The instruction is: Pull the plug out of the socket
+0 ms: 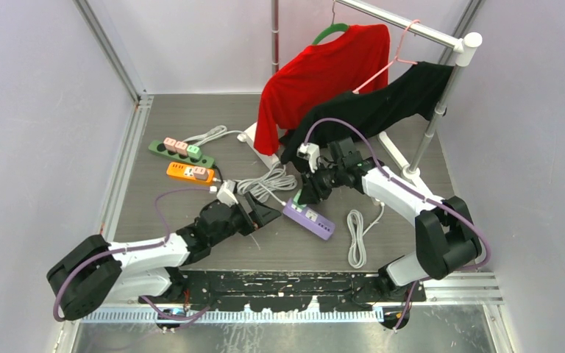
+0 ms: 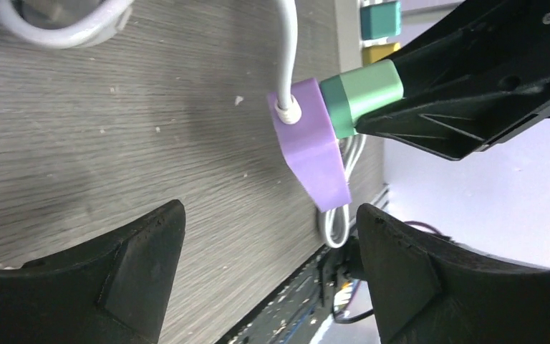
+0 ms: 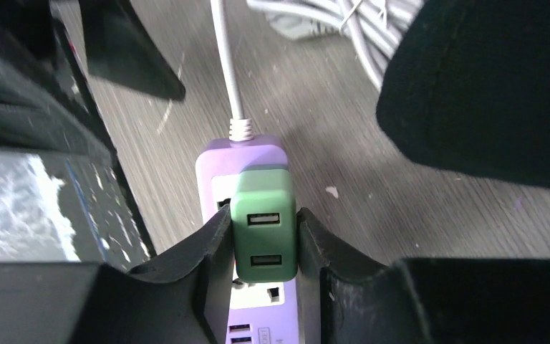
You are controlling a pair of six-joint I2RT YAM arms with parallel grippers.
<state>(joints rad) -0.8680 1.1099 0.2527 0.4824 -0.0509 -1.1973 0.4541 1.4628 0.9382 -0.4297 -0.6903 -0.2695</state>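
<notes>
The right gripper (image 3: 263, 218) is clenched on the green plug (image 3: 261, 188), a finger on each side face for a straight pull. The plug sits seated in the purple power strip (image 3: 238, 152) beneath. Beyond, the left gripper (image 2: 270, 211) stands released, not bracing the strip

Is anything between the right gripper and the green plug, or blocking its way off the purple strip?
Nothing visible. The right gripper is shut on the green plug, both fingers against its sides. The open left gripper stands apart from the purple strip.
</notes>
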